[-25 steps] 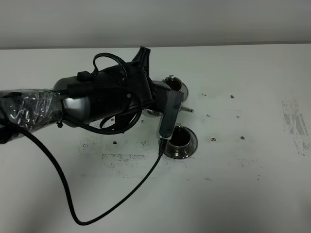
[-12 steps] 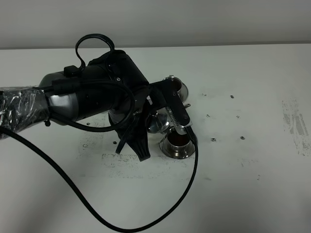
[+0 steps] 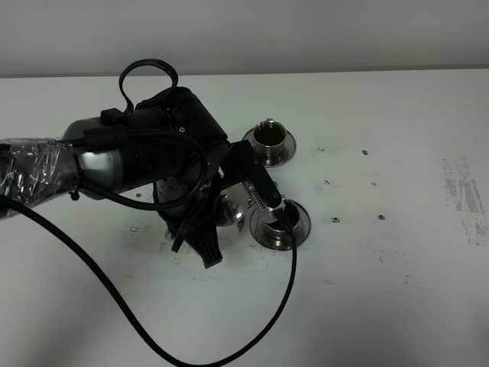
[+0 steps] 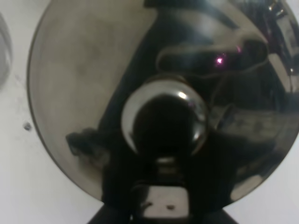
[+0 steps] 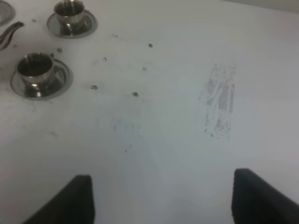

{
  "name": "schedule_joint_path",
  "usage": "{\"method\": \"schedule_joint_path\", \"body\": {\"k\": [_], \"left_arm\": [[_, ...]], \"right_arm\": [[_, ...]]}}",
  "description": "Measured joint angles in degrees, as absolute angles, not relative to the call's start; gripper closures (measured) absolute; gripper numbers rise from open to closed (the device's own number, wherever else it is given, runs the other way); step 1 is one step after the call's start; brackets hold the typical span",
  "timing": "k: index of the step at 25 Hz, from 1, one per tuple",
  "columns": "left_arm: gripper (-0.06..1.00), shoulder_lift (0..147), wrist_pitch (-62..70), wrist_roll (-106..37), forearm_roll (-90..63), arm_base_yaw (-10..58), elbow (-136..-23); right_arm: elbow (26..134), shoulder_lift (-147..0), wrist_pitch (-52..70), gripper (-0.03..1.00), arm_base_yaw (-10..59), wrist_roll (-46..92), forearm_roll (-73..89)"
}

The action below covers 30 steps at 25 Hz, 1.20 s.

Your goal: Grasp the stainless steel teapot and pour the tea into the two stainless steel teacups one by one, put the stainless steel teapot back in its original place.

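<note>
White tabletop (image 3: 397,290) carries both cups (image 3: 269,136) on saucers, holding dark tea. Your left gripper (image 3: 229,195) is clamped on the teapot (image 4: 159,107), hanging beside the nearer cup (image 3: 279,222). Your right gripper (image 5: 161,196) rests spread wide, holding nothing.

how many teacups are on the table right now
2. One teacup sits on its saucer farther back on the table; the other teacup sits on its saucer nearer, partly behind the left arm. Both look dark inside. That arm could hide more.
</note>
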<state>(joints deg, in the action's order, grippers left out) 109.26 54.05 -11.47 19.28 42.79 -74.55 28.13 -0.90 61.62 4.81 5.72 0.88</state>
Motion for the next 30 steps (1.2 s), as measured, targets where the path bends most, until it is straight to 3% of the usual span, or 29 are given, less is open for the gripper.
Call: {"method": "schedule_joint_path", "body": {"k": [23, 30], "left_arm": [[0.77, 108.62, 49.34, -10.28, 18.23, 41.05, -71.66], [0.77, 105.45, 49.32, -7.49, 18.31, 36.33, -71.66]], "right_arm": [[28.13, -0.90, 61.62, 0.38, 4.81, 5.72, 0.88], [28.13, -0.90, 61.62, 0.38, 4.81, 5.72, 0.88]]}}
